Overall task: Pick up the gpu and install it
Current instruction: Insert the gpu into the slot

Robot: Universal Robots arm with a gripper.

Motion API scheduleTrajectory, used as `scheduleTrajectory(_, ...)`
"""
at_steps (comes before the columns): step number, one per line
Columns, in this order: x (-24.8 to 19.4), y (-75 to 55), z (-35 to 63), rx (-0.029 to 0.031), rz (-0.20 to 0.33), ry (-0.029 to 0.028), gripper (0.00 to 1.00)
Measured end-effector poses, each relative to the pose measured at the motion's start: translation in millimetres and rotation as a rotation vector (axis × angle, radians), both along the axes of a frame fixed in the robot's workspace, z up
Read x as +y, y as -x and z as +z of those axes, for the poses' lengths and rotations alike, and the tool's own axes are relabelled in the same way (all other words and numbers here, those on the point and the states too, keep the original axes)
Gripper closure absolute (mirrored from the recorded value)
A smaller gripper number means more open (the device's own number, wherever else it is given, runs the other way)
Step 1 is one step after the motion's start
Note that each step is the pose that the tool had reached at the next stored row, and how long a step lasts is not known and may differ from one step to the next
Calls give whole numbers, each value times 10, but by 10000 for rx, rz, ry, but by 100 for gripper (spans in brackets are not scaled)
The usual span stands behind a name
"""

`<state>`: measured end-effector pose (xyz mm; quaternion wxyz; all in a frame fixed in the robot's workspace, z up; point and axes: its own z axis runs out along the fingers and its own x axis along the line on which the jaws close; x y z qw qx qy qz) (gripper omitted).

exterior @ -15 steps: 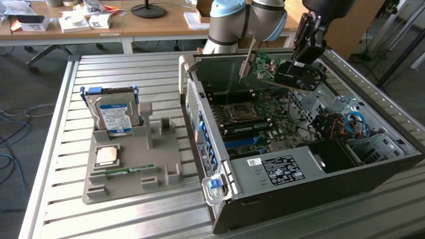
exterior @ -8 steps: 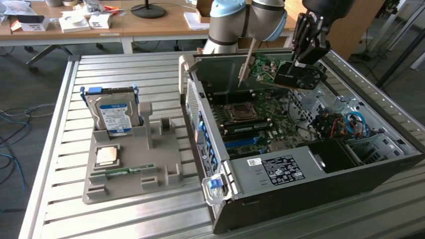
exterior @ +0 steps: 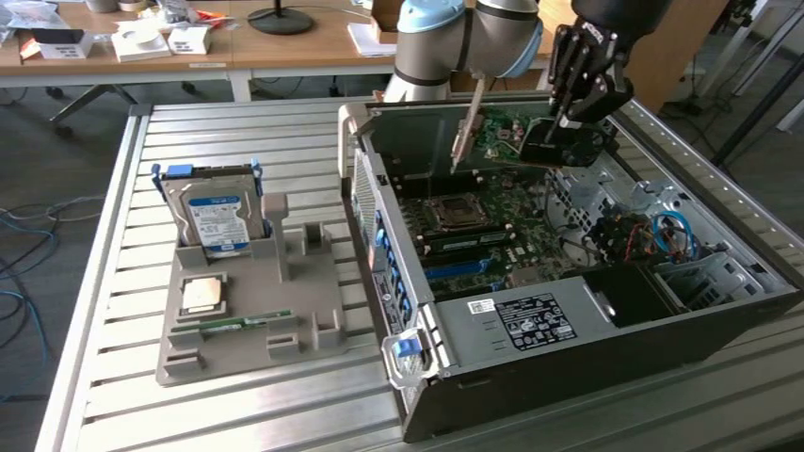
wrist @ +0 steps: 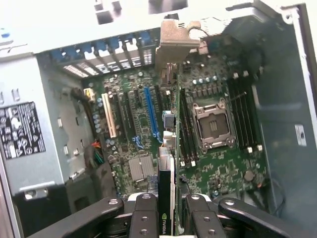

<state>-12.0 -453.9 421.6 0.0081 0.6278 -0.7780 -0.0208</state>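
GPU (exterior: pixel 496 141) | gripper (exterior: pixel 568 127) clamped on its edge | hangs over mobo (exterior: pixel 490 226), open PC case (exterior: pixel 566 395)

Exterior view: high, set back, angled down across tabletop (exterior: pixel 251 414) onto open case (exterior: pixel 528 400). Wrist view: close, just above hand (wrist: pixel 171 215), facing into case along the gpu (wrist: pixel 165 178). Shared ground: motherboard (wrist: pixel 223 168), CPU socket (wrist: pixel 213 124), gpu.

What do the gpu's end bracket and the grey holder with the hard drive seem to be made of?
End bracket of the gpu: probably bare sheet metal; pale, shiny, with a bent tab. Grey holder: likely matte plastic; even dull grey, blocky moulded shapes.
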Motion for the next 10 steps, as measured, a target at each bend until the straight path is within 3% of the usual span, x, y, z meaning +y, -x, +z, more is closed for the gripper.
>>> scheduleTrajectory(10, 1, 0, -14, 0, 1810, 1, 74)
